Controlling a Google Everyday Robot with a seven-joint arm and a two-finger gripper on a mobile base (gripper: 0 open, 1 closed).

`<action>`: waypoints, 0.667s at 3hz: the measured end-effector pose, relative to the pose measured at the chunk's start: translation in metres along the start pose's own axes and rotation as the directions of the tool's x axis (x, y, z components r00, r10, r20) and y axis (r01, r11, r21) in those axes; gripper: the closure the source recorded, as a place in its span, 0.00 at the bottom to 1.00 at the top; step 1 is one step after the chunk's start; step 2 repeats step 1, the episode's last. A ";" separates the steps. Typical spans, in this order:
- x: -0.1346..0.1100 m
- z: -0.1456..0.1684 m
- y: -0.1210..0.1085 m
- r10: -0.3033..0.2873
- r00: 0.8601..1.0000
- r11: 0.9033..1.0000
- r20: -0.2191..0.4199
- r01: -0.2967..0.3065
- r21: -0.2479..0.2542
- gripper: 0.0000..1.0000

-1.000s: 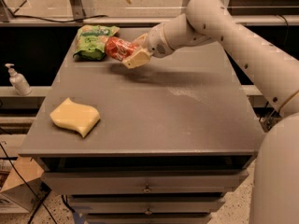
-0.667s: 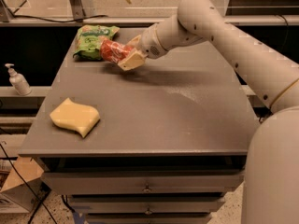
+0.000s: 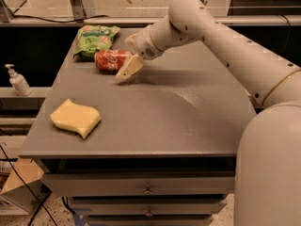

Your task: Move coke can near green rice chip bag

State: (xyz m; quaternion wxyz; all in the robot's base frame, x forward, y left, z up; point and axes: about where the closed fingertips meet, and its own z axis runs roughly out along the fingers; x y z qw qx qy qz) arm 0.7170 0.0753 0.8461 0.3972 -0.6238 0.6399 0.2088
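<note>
The coke can (image 3: 109, 60) is a red can lying on its side at the back left of the grey table (image 3: 178, 112). It lies just in front of the green rice chip bag (image 3: 94, 40), almost touching its front edge. My gripper (image 3: 125, 59) reaches in from the right and is open at the can's right end. One cream finger (image 3: 130, 68) shows in front of the can. The can is down at the table top.
A yellow wavy sponge (image 3: 75, 118) lies at the table's front left. A soap dispenser bottle (image 3: 18, 81) stands on a ledge left of the table. My arm (image 3: 221, 36) spans the back right. Drawers sit below the table's front edge.
My gripper has carried the can left and down, from a little above the table to the table top beside the green bag.
</note>
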 end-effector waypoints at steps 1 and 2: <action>0.000 0.000 0.000 -0.001 1.000 1.000 -0.001 0.001 0.000 0.00; 0.000 0.000 0.000 -0.001 1.000 1.000 -0.001 0.001 0.000 0.00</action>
